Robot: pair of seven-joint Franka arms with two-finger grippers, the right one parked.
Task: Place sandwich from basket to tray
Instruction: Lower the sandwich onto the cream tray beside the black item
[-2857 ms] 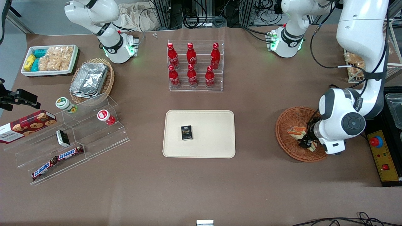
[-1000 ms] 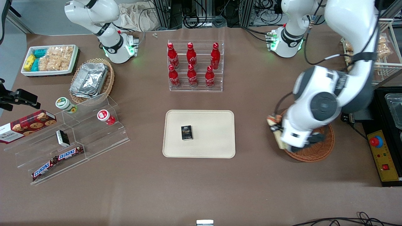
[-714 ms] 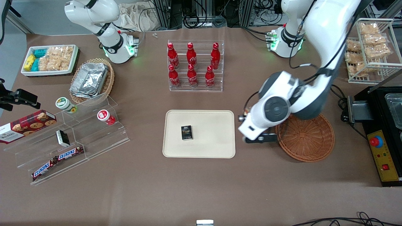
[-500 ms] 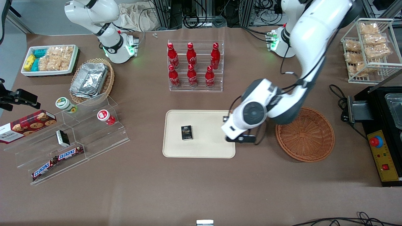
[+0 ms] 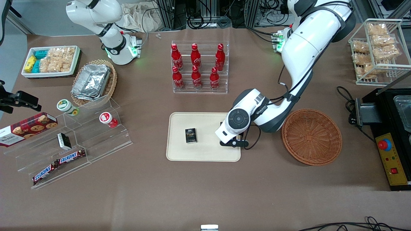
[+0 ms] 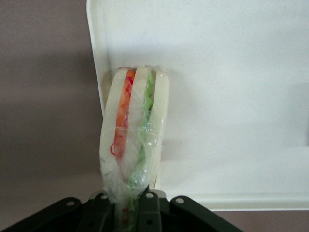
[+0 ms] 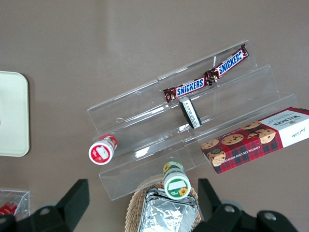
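A robotics lab staged as a small snack shop.

White robot arms (image 5: 301, 48) bolted to a brown tabletop (image 5: 205, 192), cable bundles (image 5: 208, 12) along its edge and an emergency-stop box (image 5: 390, 157) mark the lab; clear acrylic display steps (image 5: 93, 141) with candy bars (image 5: 59, 162), a tiered rack of red cola bottles (image 5: 196, 67) and a wire rack of packaged snacks (image 5: 377, 48) supply the shop goods.

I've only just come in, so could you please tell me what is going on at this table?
The working arm's gripper is shut on a clear-wrapped triangular sandwich with orange and green filling, holding it over the edge of the flat cream-beige rectangular tray. A small dark box lies on that tray. The round reddish-brown wicker basket beside it holds nothing.
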